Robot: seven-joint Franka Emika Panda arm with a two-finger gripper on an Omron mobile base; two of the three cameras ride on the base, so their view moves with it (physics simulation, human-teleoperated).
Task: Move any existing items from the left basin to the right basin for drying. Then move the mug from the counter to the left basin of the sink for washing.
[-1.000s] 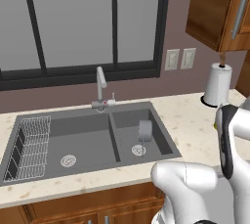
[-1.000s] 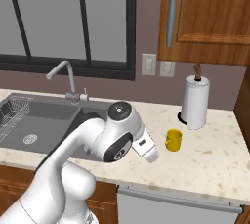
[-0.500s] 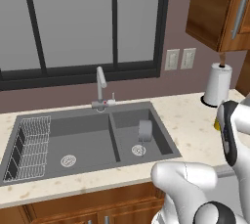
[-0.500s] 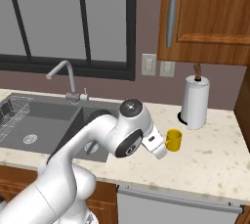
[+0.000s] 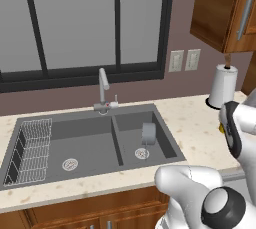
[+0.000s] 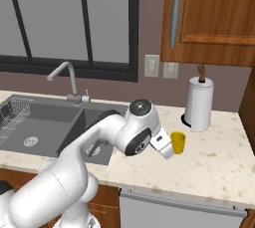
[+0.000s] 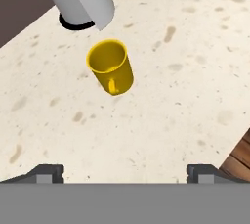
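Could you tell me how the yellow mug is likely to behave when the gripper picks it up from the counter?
The mug looks rigid and small, so it is probably light. It stands upright on the flat counter, so it should sit steady, though a sideways nudge might tip or slide it. Its smooth round wall could slip; the handle faces the gripper.

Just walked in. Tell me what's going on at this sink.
The robot arm is reaching over the counter toward the yellow mug, which stands upright beside the paper towel roll. Its gripper hovers over the counter beside the mug with the fingers spread wide and holding nothing. The grey cup already sits in the narrower right basin, and the left basin holds just its wire rack. So the mug is the step not yet done.
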